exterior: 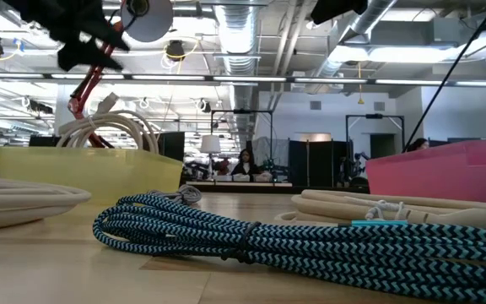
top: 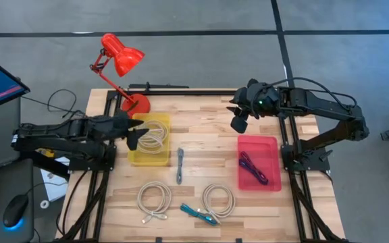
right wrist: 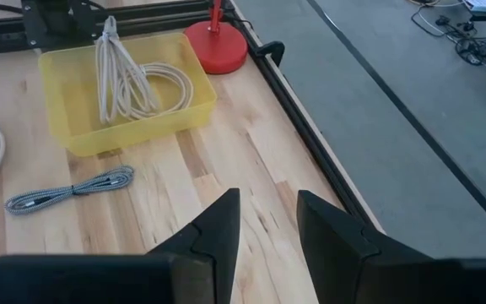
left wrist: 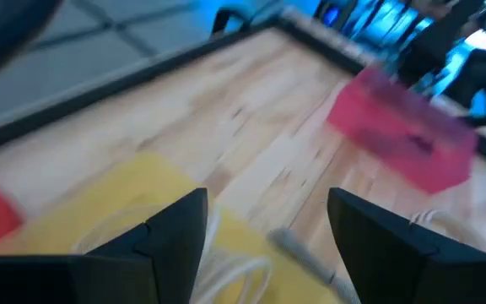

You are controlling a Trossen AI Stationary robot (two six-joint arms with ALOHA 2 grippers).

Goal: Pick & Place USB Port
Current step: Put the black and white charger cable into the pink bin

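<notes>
Lying loose on the table [top: 201, 135], the grey cable [top: 179, 165] sits between the yellow bin [top: 148, 156] and the pink bin [top: 258, 181]. White coils [top: 154, 200] and a teal cable [top: 198, 212] also await sorting. Two white cables [top: 152, 133] and one purple cable [top: 252, 168] are already binned. The left gripper [top: 136, 132] hovers over the yellow bin, open and empty; the right gripper [top: 240, 119], parted, holds nothing. Connector types cannot be made out.
</notes>
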